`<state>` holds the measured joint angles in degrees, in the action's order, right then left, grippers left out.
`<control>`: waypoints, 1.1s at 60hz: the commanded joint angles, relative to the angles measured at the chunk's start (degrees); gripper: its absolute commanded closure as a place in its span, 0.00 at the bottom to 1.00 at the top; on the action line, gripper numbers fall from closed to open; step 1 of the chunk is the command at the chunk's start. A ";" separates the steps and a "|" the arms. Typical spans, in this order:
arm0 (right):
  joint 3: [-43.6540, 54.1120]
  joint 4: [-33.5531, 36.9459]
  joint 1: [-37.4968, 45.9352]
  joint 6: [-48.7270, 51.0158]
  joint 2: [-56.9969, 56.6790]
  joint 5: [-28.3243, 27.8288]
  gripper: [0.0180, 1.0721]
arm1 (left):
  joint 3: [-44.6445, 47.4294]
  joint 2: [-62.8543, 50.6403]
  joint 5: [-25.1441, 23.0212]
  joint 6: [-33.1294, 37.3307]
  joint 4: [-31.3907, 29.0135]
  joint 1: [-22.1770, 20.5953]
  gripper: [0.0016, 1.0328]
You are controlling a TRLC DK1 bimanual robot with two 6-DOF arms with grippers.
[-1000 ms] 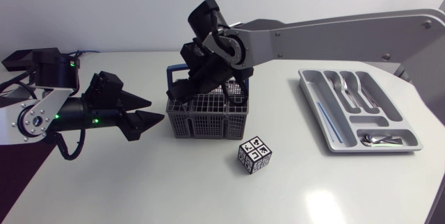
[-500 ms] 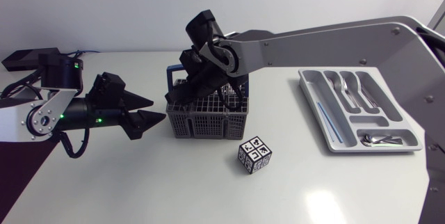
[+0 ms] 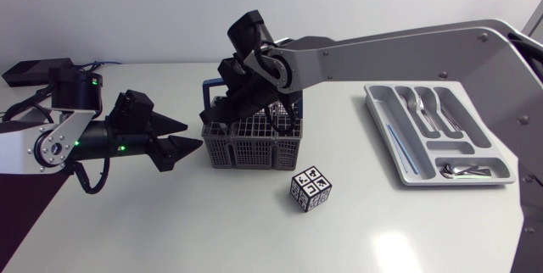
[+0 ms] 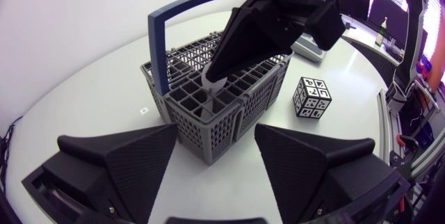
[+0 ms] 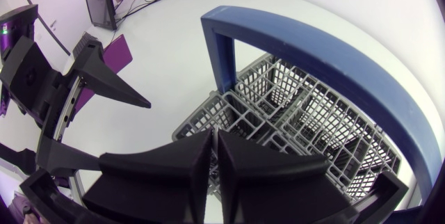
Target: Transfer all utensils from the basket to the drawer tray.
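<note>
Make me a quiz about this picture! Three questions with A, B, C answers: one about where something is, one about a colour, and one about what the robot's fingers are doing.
1. Where is the patterned cube?
A. on the table, beside the basket
B. inside the basket
C. up in the air

2. What colour is the basket's handle?
A. red
B. blue
C. yellow

3. How is the left gripper?
A. shut on a spoon
B. shut on the cube
C. open, holding nothing

Answers:
1. A, because the head view shows the cube sitting on the table just outside the basket's wall.
2. B, because both wrist views show a blue arch over the grey basket.
3. C, because its fingers stand wide apart in the left wrist view with nothing gripped.
</note>
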<state>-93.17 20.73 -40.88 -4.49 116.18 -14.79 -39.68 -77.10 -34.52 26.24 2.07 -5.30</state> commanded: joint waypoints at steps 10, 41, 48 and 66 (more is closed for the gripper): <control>0.88 -0.43 -0.43 -0.08 -0.08 -0.59 0.93 | 1.89 -1.03 -0.90 1.45 0.57 -0.06 0.25; -2.02 6.08 0.89 -0.34 -3.42 -5.78 0.93 | 2.77 0.55 -0.90 1.27 0.40 -0.32 0.25; -3.69 8.62 1.68 -0.69 -2.80 -8.24 0.93 | 2.86 0.81 -0.90 1.18 0.31 -0.68 0.25; -8.35 12.58 4.85 -2.72 -0.08 -15.71 0.93 | 2.94 1.07 -0.90 1.09 0.04 -1.29 0.25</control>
<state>-99.13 32.32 -37.23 -4.97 114.15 -28.64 -38.17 -76.88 -34.52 26.24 2.04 -6.13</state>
